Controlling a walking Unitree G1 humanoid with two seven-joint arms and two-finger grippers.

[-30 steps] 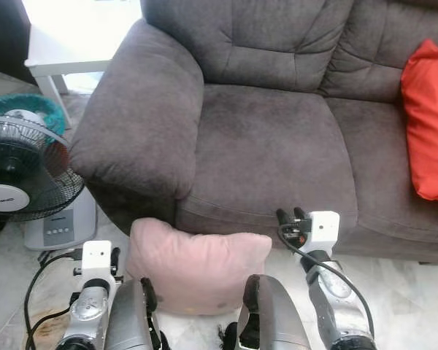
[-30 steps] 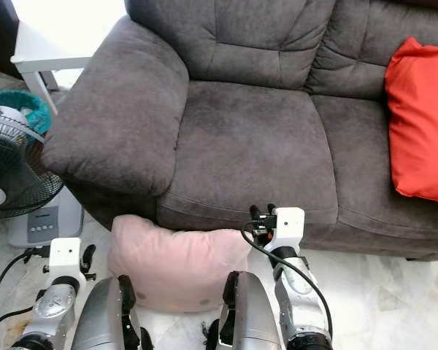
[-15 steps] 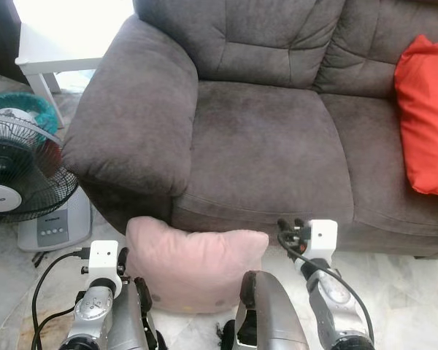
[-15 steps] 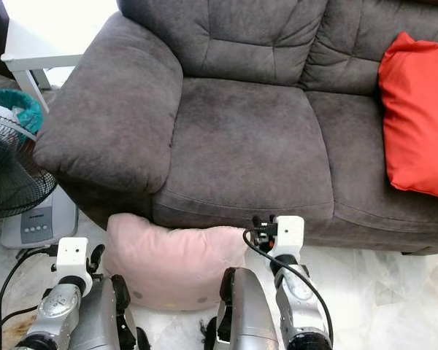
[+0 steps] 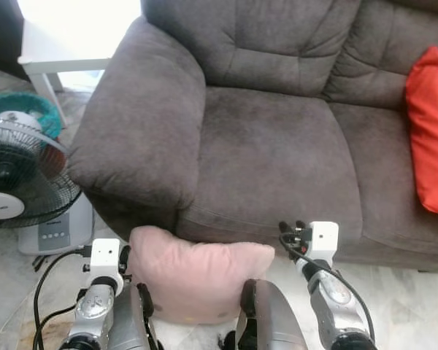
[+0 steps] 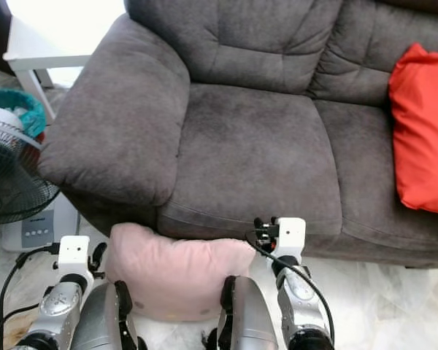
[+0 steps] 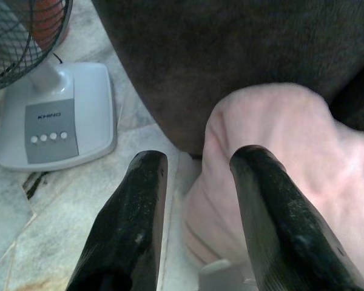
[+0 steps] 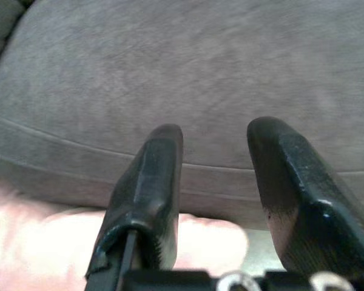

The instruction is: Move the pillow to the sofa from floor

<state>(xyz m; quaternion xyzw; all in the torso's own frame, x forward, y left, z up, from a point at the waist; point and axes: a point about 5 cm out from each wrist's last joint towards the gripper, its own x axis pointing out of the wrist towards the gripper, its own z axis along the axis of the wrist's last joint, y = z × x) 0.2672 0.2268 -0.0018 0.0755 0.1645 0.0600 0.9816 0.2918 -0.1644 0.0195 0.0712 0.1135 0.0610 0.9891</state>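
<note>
The pink pillow (image 5: 201,281) is lying on the floor (image 5: 401,306), pushed up against the front edge of the grey sofa (image 5: 277,146), just under the seat and near the sofa's left arm.

The big risk is a bad grab. The pillow is soft and fat, and each end effector is sitting at one end of it, so if only one of them is squeezing a corner, the pillow may be sagging, slipping out and dropping back down. The pillow is also tucked tight against the sofa front, so a finger could be poking into the sofa instead of getting around the soft edge. The fan (image 5: 18,182) and its black cable (image 5: 47,281) are standing close on the left, and a wide swing of that arm could be knocking them.

The left end effector (image 7: 197,182) is open wide, empty, with one finger lying against the pillow's left end and the other over bare floor. The right end effector (image 8: 215,176) is open wide and empty too, hanging just above the pillow's right end and pointing at the seat's front edge.
</note>
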